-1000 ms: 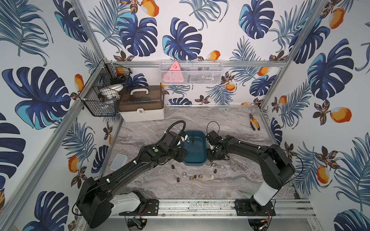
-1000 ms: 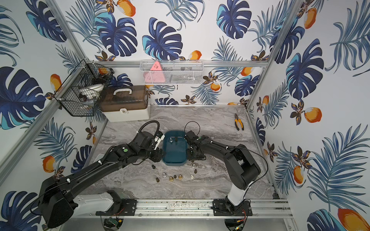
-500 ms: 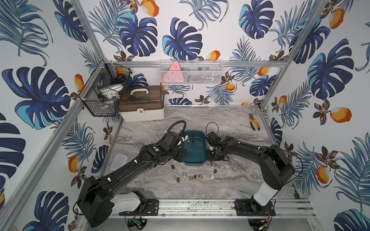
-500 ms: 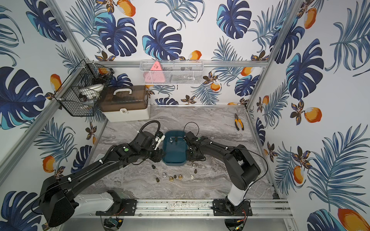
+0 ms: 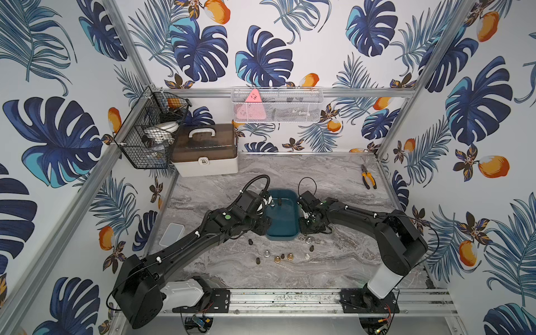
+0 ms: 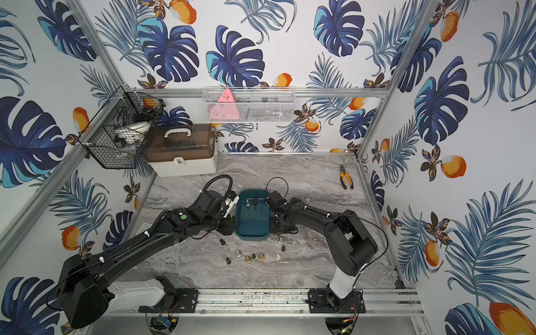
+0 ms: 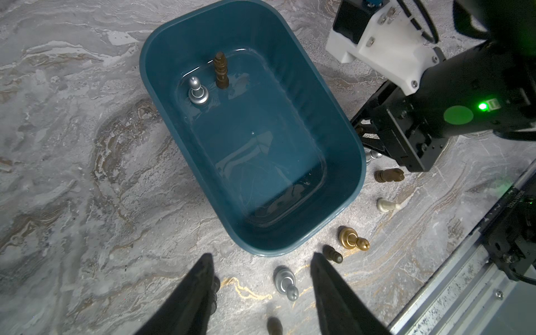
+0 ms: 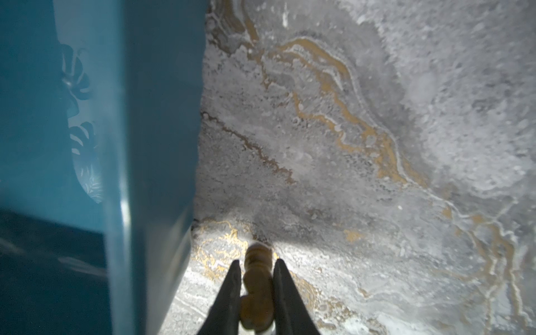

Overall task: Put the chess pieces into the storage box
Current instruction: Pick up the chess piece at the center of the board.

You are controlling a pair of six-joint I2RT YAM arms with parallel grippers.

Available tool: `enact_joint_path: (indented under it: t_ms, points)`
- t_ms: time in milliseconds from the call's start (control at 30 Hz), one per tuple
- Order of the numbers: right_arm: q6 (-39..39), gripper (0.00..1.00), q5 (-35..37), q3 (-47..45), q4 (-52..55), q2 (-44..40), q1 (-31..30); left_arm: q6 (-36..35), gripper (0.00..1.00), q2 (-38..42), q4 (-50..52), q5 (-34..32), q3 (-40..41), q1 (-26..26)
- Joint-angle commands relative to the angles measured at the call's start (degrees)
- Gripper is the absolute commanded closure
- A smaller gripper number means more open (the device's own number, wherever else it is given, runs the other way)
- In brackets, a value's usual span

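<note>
The left claw (image 7: 261, 257) hangs spread wide and holds nothing, its two black fingers (image 7: 200, 290) well apart above the grey marbled tabletop (image 7: 72, 174). In the gap between them sits a silvery metallic chess pawn (image 7: 285, 282). A small dark brown piece (image 7: 333, 255) is just outside the finger nearer the other arm, and a golden metallic pawn (image 7: 352, 239) lies a little beyond that. Just ahead of this claw's fingertips is one end of the dark teal plastic storage box with rounded corners (image 7: 345, 179), which sits flat on the tabletop between the two claws. At the box's end farthest from this claw stand a second silvery pawn (image 7: 198, 92) and a taller dark brown turned piece (image 7: 221, 71), close together on its floor. Past the box's long side, towards the other claw, a white piece (image 7: 387, 205) and another dark brown piece (image 7: 388, 175) rest on the table. The right claw (image 8: 257, 262) is low beside the box's outer wall. Its fingers are drawn in against both sides of a golden-brown turned chess piece (image 8: 256, 278), pinching it. The teal wall is just beside one finger without touching it, and bare marbled surface lies ahead of the tips. I cannot tell whether the pinched piece rests on the table or is lifted
</note>
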State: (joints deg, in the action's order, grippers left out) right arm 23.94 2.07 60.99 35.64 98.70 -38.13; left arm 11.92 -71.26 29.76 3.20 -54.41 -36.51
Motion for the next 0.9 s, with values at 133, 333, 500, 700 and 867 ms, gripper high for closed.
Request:
enact_joint_path:
  t_ms: [133,333,500,700,867]
  points:
    - [-0.1,0.82,1.6,1.1,1.0,-1.6,0.0,-0.4,0.42,0.1,0.0,-0.5,-0.5,0.0]
    - [-0.3,0.82,4.9,5.6,3.6,-2.6,0.0,-0.2,0.42,1.3,-0.7,-1.1,-0.3,0.0]
    - [-0.7,0.82,6.4,13.8,6.2,-1.7,0.0,-0.2,0.42,1.8,-0.4,-1.6,-0.3,0.0]
    - [-2.9,0.82,3.9,23.7,5.6,4.3,-0.1,0.3,0.42,2.5,-1.1,-1.6,0.3,0.0]
    - [-4.1,0.82,4.3,31.3,7.4,11.5,-0.2,0.4,0.42,2.3,-0.8,-1.8,-0.1,0.0]
